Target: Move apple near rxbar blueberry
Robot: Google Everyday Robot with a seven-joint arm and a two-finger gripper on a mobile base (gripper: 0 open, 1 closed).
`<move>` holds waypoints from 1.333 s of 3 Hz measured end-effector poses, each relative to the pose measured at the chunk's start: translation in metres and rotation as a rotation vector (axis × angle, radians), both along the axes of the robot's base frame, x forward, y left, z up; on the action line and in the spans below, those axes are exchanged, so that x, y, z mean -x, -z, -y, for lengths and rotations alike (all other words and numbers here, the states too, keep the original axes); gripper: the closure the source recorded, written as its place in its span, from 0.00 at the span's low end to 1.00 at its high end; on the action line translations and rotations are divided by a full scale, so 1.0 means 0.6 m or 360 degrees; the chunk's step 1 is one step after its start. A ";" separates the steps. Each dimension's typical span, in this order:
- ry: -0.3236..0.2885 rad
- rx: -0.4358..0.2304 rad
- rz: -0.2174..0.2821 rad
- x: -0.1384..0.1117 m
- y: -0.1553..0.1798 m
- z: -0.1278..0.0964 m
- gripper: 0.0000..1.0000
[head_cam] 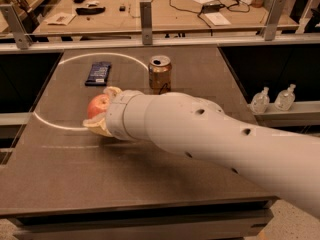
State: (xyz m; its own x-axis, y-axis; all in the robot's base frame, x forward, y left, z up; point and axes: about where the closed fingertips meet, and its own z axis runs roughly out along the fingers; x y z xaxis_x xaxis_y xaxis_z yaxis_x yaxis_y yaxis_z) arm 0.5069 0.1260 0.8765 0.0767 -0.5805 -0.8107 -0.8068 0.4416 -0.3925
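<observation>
The red-orange apple [96, 106] is at the left middle of the dark table [210, 79], between the two pale fingers [112, 92] of my gripper [99, 108]. The gripper is shut on the apple, and my thick white arm reaches in from the lower right. The rxbar blueberry [98, 73], a flat navy-blue bar, lies flat on the table a short way behind the apple, toward the far left. There is a gap between the apple and the bar.
A gold drink can [160, 73] stands upright right of the bar, just behind my arm. A white arc [50, 124] is drawn on the table around the bar. Two small clear bottles [272, 99] stand off the table's right side. A wooden bench with cables runs behind.
</observation>
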 end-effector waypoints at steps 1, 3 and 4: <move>-0.0030 -0.0037 0.0003 -0.027 -0.018 -0.010 0.84; -0.0296 0.0093 -0.0283 -0.038 0.009 -0.020 0.37; -0.0374 0.0148 -0.0360 -0.011 0.016 -0.019 0.14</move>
